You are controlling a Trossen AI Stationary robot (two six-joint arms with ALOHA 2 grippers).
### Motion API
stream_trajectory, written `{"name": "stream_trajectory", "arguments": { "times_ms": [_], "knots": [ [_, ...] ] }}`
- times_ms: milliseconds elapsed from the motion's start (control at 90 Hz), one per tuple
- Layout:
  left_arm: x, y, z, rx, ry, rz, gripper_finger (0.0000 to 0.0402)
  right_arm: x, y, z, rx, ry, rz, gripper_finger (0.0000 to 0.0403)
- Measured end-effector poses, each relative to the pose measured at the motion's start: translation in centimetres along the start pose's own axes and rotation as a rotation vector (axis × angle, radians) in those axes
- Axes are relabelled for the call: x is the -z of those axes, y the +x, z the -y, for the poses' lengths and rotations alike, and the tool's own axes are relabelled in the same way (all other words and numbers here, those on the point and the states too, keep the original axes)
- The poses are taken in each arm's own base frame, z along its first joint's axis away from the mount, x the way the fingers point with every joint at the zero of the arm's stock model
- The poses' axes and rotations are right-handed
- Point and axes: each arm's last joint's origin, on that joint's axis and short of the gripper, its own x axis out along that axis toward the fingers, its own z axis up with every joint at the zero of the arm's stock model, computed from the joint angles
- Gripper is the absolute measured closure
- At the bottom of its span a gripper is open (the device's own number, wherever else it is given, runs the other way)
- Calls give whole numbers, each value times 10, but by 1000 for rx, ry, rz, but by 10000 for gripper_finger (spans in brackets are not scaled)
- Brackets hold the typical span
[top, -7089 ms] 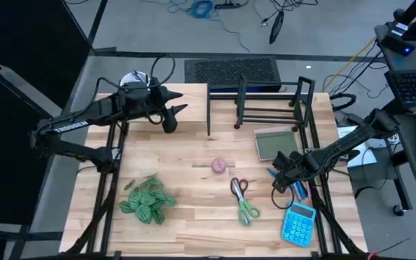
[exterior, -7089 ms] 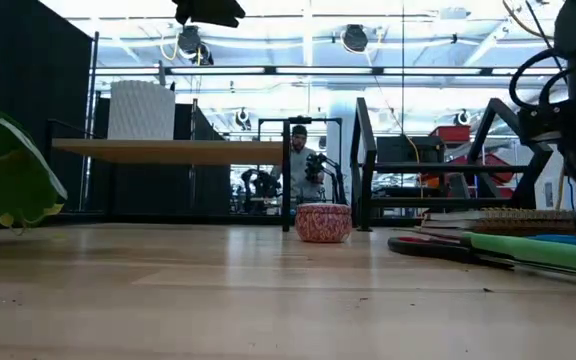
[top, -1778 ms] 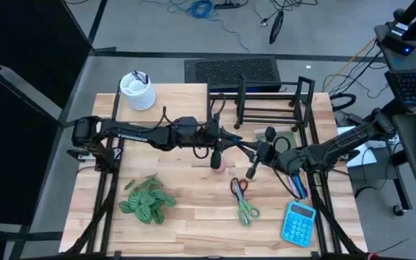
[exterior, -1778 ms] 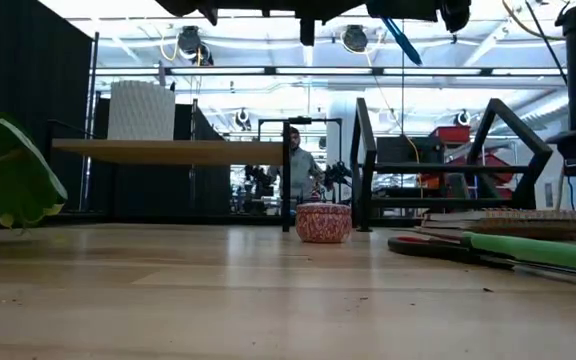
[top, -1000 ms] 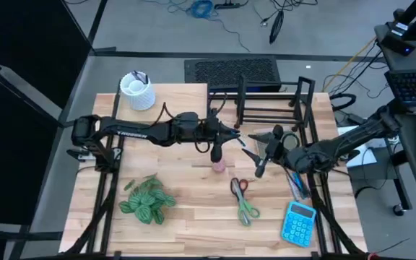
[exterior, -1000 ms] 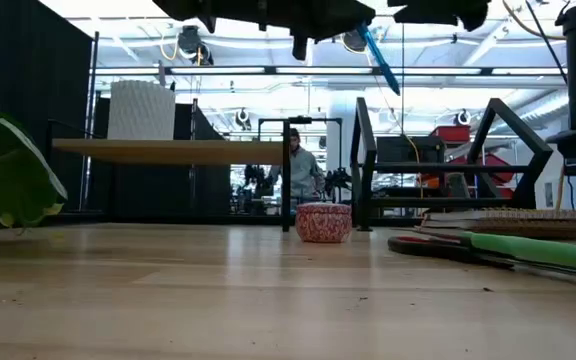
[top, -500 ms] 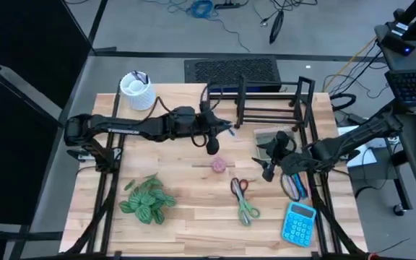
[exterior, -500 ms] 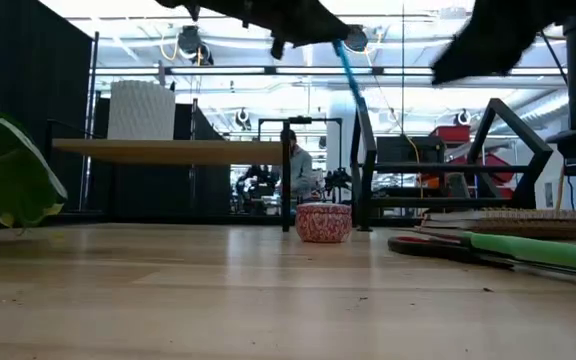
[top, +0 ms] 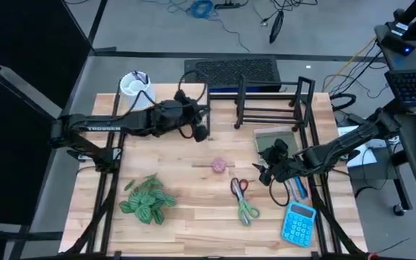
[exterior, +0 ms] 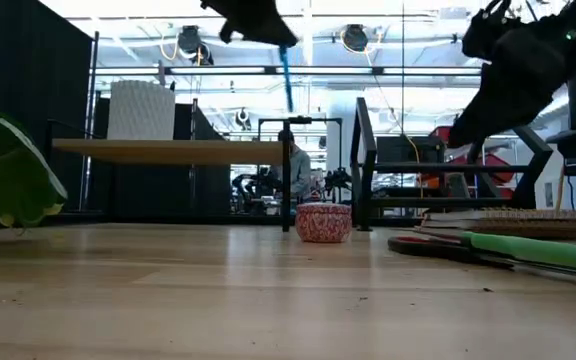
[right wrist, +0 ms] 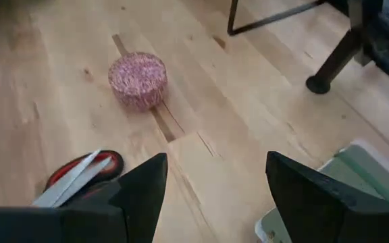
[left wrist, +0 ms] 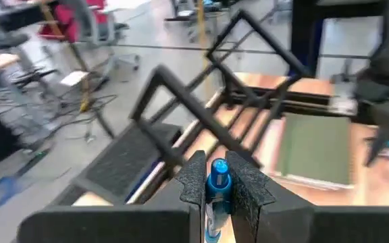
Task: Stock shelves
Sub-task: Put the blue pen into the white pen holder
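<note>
On the desk (top: 193,217), counted:
Shelves: 2. Pale-wood riser shelf (exterior: 168,150) at far left corner; black wire rack (top: 269,105) w/ upright dividers at far edge, right of centre.
White ribbed pot: 1 (top: 136,88), on the riser, far left corner.
Pink round tin: 1 (top: 219,166), mid-desk, well apart from both end effectors.
Scissors: 1 pair (top: 244,200), red + green handles, toward near edge, right of centre.
Leafy plant: 1 (top: 147,200), near left part of desk.
Blue calculator: 1 (top: 298,223), near right corner.
Green notebook: 1 (top: 276,143), near right edge, just in front of the rack.
Blue pens by right edge: some (top: 297,189), count unclear, partly under right arm.
Left arm: stretched across from left edge toward far centre, raised above desk. Left end effector (top: 201,130) at riser's right end, fingers (left wrist: 193,179) clamped on 1 blue pen (left wrist: 218,177); pen hangs down in low view (exterior: 285,75).
Right arm: comes in from right edge, bent low. Right end effector (top: 267,173) near notebook's near-left corner, betw. scissors and pens; fingers (right wrist: 144,185) spread wide apart, nothing betw. them, tin and scissor handle ahead in wrist view.
Background: 1 person (exterior: 296,170), far behind desk.
</note>
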Motion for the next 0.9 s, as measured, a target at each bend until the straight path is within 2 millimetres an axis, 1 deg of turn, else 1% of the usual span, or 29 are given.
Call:
{"name": "stream_trajectory", "arguments": {
  "times_ms": [211, 378, 711, 844, 900],
  "knots": [
    [11, -22, -19, -73, -47, 21, 384, 18, 12, 2, -4, 43, -32, 167],
    [21, -35, -31, -133, -60, 8, 384, 29, 18, 5, -9, 77, -29, 167],
    [13, -66, -65, -324, -109, 33, 384, 44, 26, 10, -45, 183, 10, 167],
    [14, -74, -77, -367, -113, 20, 384, 44, 27, 9, -51, 195, 15, 167],
    [9, -79, -82, -383, -115, 41, 384, 44, 27, 9, -54, 199, 19, 167]
  ]
}}
